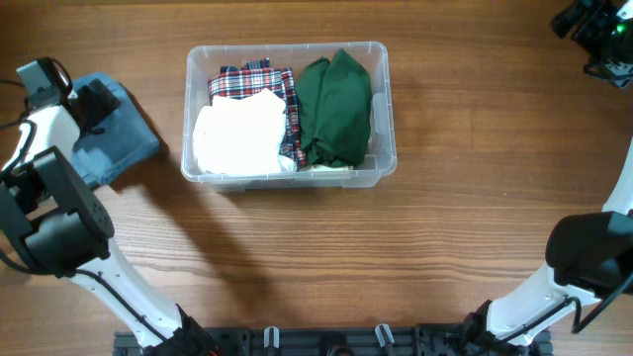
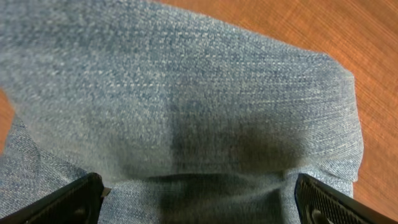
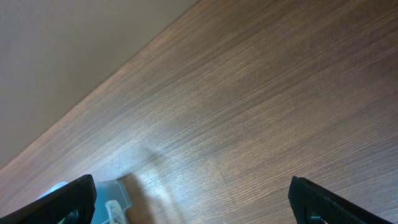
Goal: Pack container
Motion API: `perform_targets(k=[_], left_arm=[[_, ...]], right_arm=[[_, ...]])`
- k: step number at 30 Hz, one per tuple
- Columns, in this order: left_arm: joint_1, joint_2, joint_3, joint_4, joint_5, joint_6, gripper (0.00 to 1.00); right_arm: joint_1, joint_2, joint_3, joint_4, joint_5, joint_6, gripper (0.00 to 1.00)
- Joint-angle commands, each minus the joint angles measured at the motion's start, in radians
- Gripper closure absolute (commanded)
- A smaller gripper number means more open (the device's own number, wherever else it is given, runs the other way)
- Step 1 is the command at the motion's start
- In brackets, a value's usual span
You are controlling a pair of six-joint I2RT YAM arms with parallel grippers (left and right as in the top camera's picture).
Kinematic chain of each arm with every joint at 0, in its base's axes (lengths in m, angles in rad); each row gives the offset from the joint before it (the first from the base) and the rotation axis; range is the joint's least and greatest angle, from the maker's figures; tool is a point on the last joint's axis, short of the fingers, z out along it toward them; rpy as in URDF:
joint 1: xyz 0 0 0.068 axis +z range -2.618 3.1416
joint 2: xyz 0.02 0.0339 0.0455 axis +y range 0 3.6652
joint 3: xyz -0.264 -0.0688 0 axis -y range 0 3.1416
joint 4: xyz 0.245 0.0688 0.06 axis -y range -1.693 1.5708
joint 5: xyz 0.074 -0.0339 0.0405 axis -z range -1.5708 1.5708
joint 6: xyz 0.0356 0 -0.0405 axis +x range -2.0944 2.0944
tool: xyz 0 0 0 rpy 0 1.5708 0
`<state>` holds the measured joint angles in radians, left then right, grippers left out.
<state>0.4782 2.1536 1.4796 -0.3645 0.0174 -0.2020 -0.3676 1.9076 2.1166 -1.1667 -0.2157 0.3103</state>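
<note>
Left wrist view was almost filled by the denim [image 2: 186, 93], folded and blue-grey, right under the camera. The left gripper [image 2: 199, 208] hung over it with its jaws spread wide, one dark tip at each lower corner of the picture and a fold of the cloth between them. Whether the tips touched the cloth could not be told. Nothing was gripped. Past the denim, at the upper right, lay a strip of the wooden table [image 2: 373, 56].

In the right wrist view, the right gripper [image 3: 199, 208] was likewise spread wide and held nothing, with bare wood grain below it. Low at the left, a small bit of clear plastic showed beside one tip, too little of it to name with certainty. Beyond the table's edge lay a plain beige surface [image 3: 74, 43].

From overhead, the left arm [image 1: 59, 208] and the right arm [image 1: 588, 252] rose from the near edge of the table, at its two sides. Farther in on the left, the denim lay flat on the wood, near the container's left wall but apart from it. The container [image 1: 390, 119] stood at the middle of the table towards its far side, upright. Inside it, a white cloth [image 1: 237, 133] lay at the near left, a plaid cloth [image 1: 252, 79] behind and partly under it, and a green cloth [image 1: 336, 109] filled the right side. The right gripper sat at the far right corner, well apart from the container.
</note>
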Motion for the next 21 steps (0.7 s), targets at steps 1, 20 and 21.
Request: perform_targets(k=[1,20,21], left_arm=[[0.023,0.077,-0.132,-0.166,0.095,-0.098,0.0],[0.0,-0.372,-0.132,-0.336,0.287,-0.063,0.0],[-0.012,-0.371,-0.132,-0.361,0.289,-0.064,0.0]], right_arm=[[0.0,0.017,0.002,0.003,0.01,0.007,0.0],[0.0,0.017,0.002,0.003,0.01,0.007,0.0],[0.0,0.017,0.002,0.003,0.01,0.007,0.0]])
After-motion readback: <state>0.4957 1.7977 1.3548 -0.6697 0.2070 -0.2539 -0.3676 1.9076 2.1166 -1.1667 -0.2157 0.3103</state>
